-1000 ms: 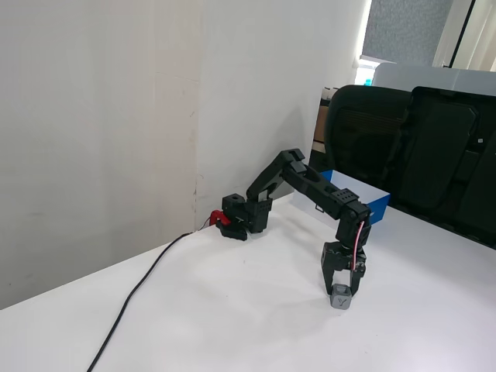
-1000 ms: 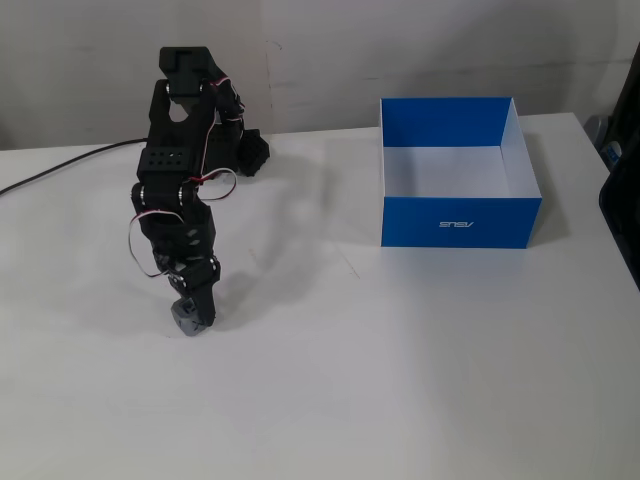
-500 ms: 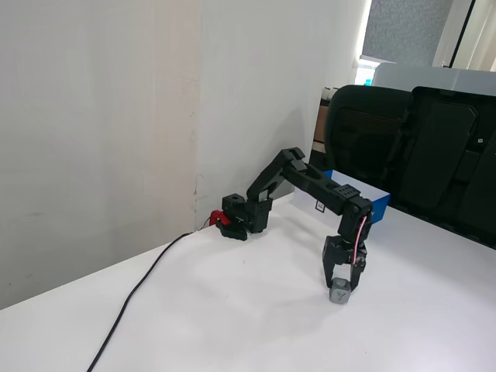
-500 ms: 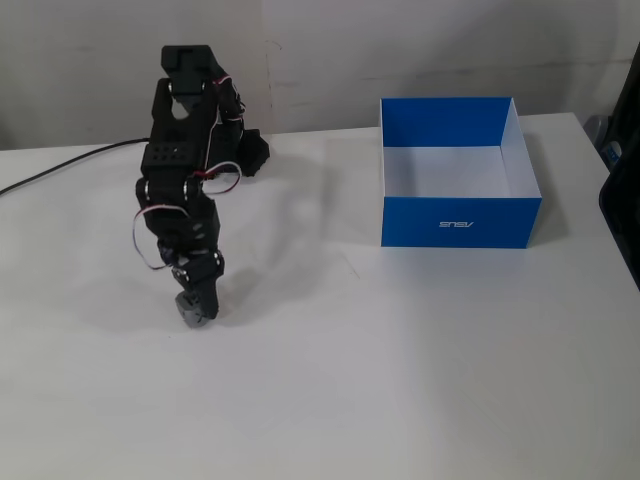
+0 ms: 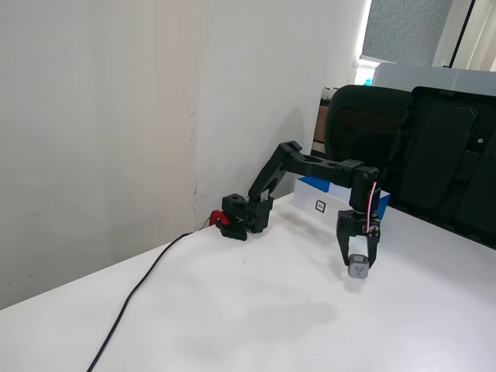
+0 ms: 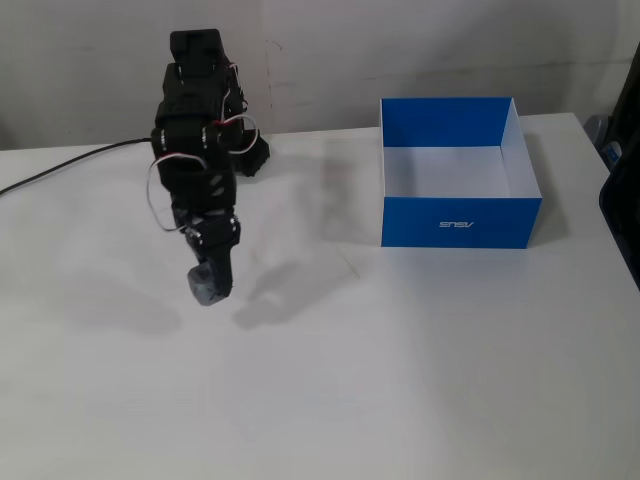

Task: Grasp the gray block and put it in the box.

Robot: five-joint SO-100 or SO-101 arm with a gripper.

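My gripper (image 5: 358, 266) (image 6: 207, 285) points down and is shut on the gray block (image 5: 357, 268) (image 6: 205, 287), a small dark-gray cube held clear above the white table. Its shadow lies on the table below it in both fixed views. The box (image 6: 460, 220) has blue outer walls and a white inside; it stands to the right of the arm, well apart from the gripper. In a fixed view only a blue and white corner of the box (image 5: 318, 186) shows behind the arm, with a small square label on it.
The arm's base (image 5: 240, 215) (image 6: 250, 155) sits by the wall, with a black cable (image 5: 132, 298) (image 6: 60, 165) trailing across the table. Black chairs (image 5: 418, 147) stand behind the table's far edge. The white table (image 6: 400, 380) stretches in front of the box.
The gripper has lifted the gray block off the table and carried it up and a little toward the box. The arm's forearm has risen to near level.
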